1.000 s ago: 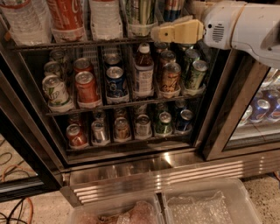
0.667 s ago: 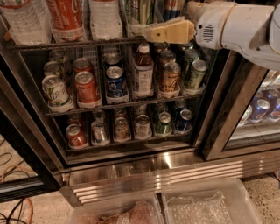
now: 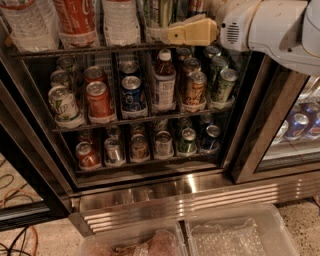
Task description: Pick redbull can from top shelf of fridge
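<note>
The fridge [image 3: 175, 196] stands open in front of me, with a ribbed steel base. Its top shelf [image 3: 100, 49] is a dark wire rack across the upper part of the view. It holds water bottles [image 3: 27, 25], a cola bottle [image 3: 75, 20] and clear trays. A slim can with blue and red [image 3: 196, 6], possibly the redbull can, shows at the top edge, mostly cut off. My gripper [image 3: 172, 34], tan on a white arm [image 3: 265, 27], reaches in from the right. It sits at the shelf's front rail, just below and left of that can.
The middle rack holds a green-white can [image 3: 62, 102], a red can [image 3: 98, 99], a blue Pepsi can [image 3: 132, 94], a bottle [image 3: 164, 82] and more cans. A lower rack holds several cans. A closed glass door [image 3: 300, 125] is at right. Clear plastic bins [image 3: 225, 235] lie on the floor.
My gripper and arm have moved left and slightly up, closer to the right end of the top shelf. Nothing in the fridge has moved.
</note>
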Motion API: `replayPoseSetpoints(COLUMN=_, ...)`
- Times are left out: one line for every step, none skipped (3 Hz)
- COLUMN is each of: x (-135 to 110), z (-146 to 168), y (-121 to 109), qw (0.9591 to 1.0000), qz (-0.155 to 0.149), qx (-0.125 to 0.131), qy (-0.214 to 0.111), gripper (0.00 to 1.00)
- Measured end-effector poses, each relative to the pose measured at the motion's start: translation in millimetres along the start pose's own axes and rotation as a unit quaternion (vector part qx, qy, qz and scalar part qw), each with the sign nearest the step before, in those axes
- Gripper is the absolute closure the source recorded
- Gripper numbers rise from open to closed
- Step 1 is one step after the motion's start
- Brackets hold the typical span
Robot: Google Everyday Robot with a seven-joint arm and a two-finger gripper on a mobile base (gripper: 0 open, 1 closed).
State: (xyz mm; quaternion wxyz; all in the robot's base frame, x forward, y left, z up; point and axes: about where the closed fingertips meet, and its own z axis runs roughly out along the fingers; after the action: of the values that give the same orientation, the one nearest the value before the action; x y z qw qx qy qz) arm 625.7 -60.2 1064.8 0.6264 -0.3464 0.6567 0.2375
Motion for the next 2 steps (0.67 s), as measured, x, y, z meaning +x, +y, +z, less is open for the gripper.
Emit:
replayPoseSetpoints(x=-3.3, z=3.8, y=-3.1, qw=0.9999, qz=0.005, qx=-0.007, qy=-0.008, gripper=0.00)
replayPoseSetpoints(x=-3.4, z=3.8, y=-3.2, qw=0.9999, qz=0.005, qx=-0.007, qy=-0.008, gripper=0.18)
